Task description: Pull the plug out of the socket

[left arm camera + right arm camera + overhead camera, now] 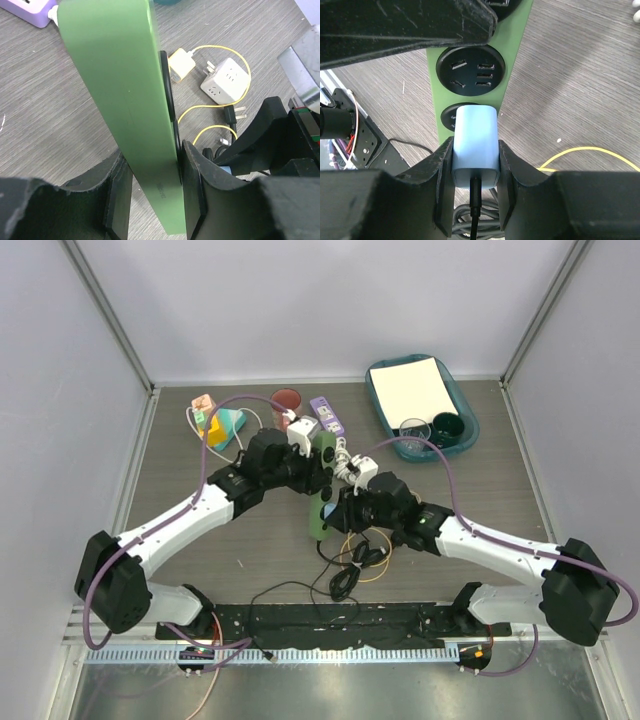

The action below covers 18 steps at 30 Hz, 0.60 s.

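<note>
Both arms meet mid-bench (pixel 520 500) over the green power strip (pixel 327 452), which runs roughly lengthwise, pointing away from the arm bases. The left end effector (pixel 155 200) is pinching the strip. In its wrist view one pad (pixel 117 200) presses the plain green side & the other presses the side w/ the round black outlets, no gap on either side. The right end effector (pixel 475 175) is clamped on the plug (pixel 475 145), a small pale-blue box, w/ fingers (pixel 445 165) tight on both its flanks. The plug sits over the outlet at the strip's end nearest that camera, right next to a bare outlet (pixel 470 67). Its prongs are hidden, so I can't tell if it's fully seated or partly out. A black cable (pixel 475 210) leaves the plug's back end btwn the fingers. Just past the far end of the green strip lies a purple strip (pixel 327 416), w/ a red cup (pixel 287 400) beside it. At far right there's a teal tray (pixel 378 398) holding a white sheet (pixel 412 388). In the left wrist view a yellow cube charger (pixel 181 65) & a white cube adapter (pixel 226 82) lie on the bench beside the strip, a yellow cable (pixel 220 49) looping around them. A tangle of black cord (pixel 345 580) sits near the bases.
</note>
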Motion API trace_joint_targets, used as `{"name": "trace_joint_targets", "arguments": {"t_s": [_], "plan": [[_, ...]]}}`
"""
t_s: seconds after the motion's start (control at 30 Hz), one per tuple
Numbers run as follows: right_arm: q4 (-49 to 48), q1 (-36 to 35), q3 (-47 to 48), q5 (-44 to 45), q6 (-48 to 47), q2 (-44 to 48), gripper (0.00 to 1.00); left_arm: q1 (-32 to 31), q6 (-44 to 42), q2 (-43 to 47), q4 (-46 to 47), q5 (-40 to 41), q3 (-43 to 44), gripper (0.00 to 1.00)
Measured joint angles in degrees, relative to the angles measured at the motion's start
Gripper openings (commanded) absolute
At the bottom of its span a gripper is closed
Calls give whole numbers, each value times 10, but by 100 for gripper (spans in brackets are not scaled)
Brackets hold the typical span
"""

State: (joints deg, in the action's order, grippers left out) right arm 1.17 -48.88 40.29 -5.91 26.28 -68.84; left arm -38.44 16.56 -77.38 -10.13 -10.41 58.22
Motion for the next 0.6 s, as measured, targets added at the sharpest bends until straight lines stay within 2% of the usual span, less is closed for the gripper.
{"name": "trace_joint_targets", "arguments": {"t_s": [0.1, 0.27, 0.37, 0.5, 0.6], "plan": [[-24, 7, -14, -8, 6, 3, 1, 9, 2, 3, 3, -13, -8, 0], [-71, 66, -47, -94, 32, 26, 1, 9, 2, 8, 32, -14, -17, 0], [-79, 79, -47, -119, 39, 28, 1, 9, 1, 13, 42, -14, -18, 0], [-83, 79, -47, -129, 45, 27, 1, 9, 1, 17, 41, -13, -20, 0], [-78, 58, -46, -105, 37, 26, 1, 9, 1, 17, 35, -10, -20, 0]]}}
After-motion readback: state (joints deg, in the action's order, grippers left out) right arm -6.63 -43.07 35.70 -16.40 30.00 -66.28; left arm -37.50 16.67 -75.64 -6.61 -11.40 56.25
